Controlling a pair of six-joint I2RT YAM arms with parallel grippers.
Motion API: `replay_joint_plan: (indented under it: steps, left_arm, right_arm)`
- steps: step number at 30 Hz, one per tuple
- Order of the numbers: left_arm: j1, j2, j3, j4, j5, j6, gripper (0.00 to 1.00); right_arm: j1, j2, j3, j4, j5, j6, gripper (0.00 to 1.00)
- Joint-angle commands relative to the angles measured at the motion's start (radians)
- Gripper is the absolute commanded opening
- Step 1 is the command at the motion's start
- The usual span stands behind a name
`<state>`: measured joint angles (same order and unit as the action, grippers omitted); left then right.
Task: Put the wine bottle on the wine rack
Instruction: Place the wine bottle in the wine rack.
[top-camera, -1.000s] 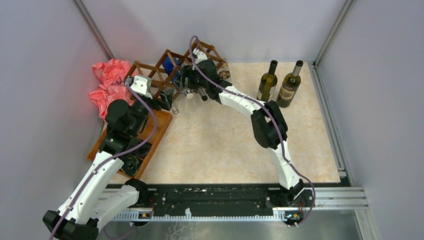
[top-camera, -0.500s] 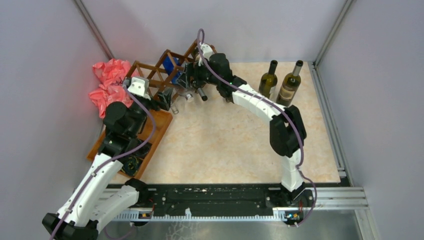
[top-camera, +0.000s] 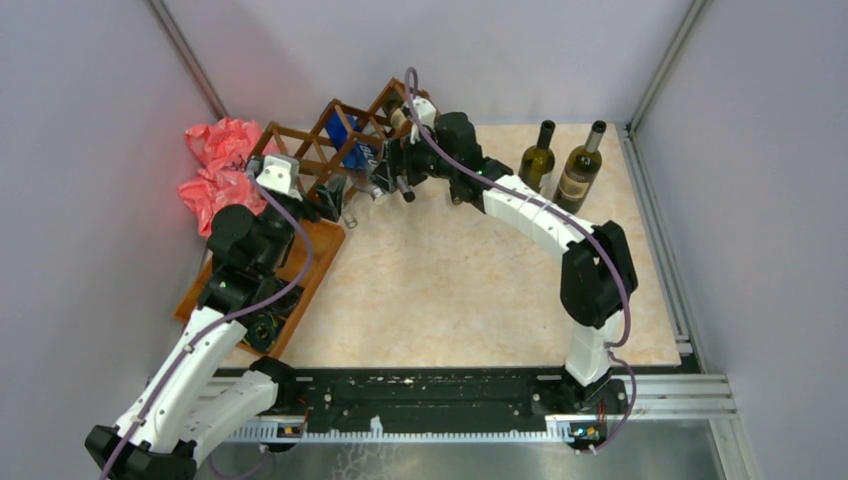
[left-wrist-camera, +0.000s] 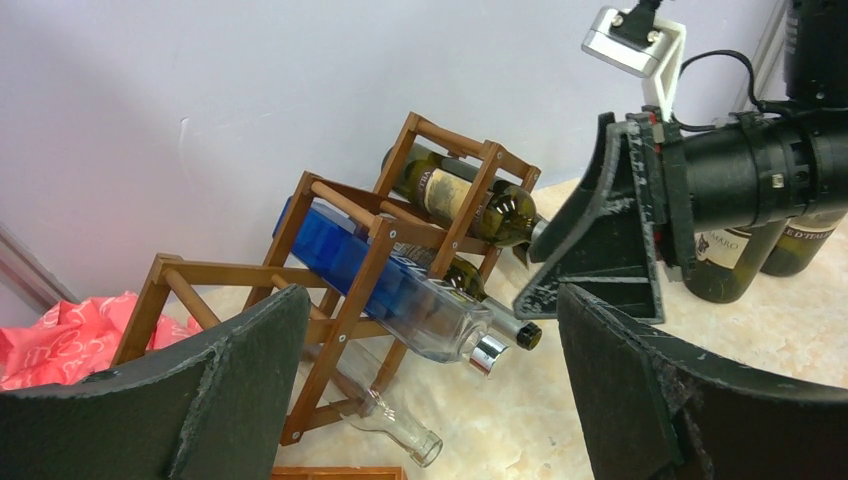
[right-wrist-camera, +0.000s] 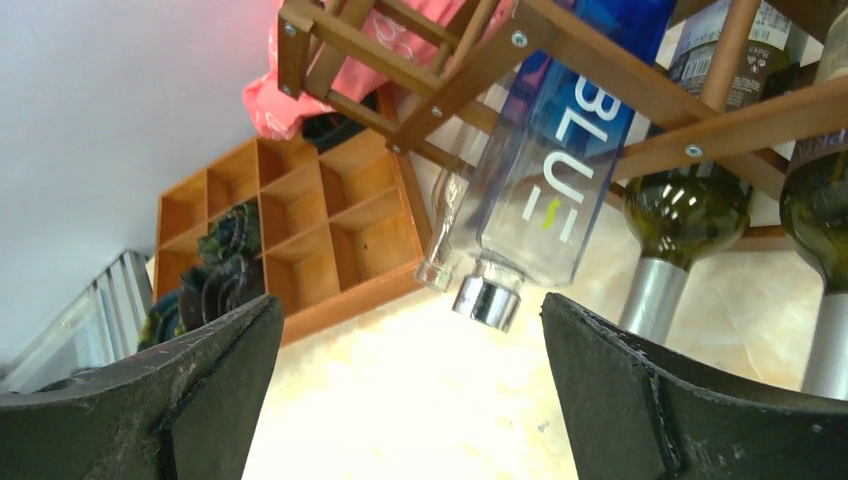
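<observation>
Right claw (right-wrist-camera: 410, 380) spread wide; wine rack (right-wrist-camera: 720, 135) holds blue btl (right-wrist-camera: 560, 170), wine bottle (right-wrist-camera: 690, 210).

a robotics lab test cell: plain pale lilac wall panels (top-camera: 90, 120) set in bare aluminium profile posts (top-camera: 660, 62) box in a beige marble-patterned board (top-camera: 450, 290). two white-and-black robot arms (top-camera: 535, 218) are bolted to a black metal rail (top-camera: 430, 395). a dark brown wooden lattice wine rack (left-wrist-camera: 230, 272) stands at the board's far corner.
</observation>
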<state>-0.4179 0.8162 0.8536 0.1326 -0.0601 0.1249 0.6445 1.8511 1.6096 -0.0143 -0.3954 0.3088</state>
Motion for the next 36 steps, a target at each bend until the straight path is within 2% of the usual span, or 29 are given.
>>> replay_joint_plan:
  steps: [1,10,15,21,27,31,36]
  left_arm:
    - [0.008,-0.008,-0.011,0.039,0.009,0.002,0.99]
    - [0.008,0.005,-0.003,0.034,0.028,-0.028,0.99]
    - [0.008,-0.002,0.074,-0.019,0.121,-0.121,0.99]
    - [0.008,0.004,0.227,-0.042,0.227,-0.361,0.99]
    - [0.007,0.082,0.429,-0.021,0.347,-0.608,0.99]
    - [0.007,0.102,0.535,-0.073,0.302,-0.752,0.99]
    - [0.007,0.088,0.583,-0.101,0.243,-0.879,0.99]
  right_arm:
    - [-0.021,-0.13,-0.015,-0.042,-0.069,-0.108,0.98]
    - [-0.058,-0.243,-0.08,-0.1,-0.177,-0.216,0.98]
    - [-0.08,-0.308,-0.108,-0.142,-0.217,-0.276,0.98]
    - [-0.108,-0.402,-0.15,-0.207,-0.217,-0.339,0.98]
    - [-0.148,-0.493,-0.187,-0.295,-0.191,-0.413,0.98]
    - [-0.178,-0.534,-0.206,-0.32,-0.168,-0.45,0.98]
    - [-0.218,-0.544,-0.196,-0.332,-0.146,-0.47,0.98]
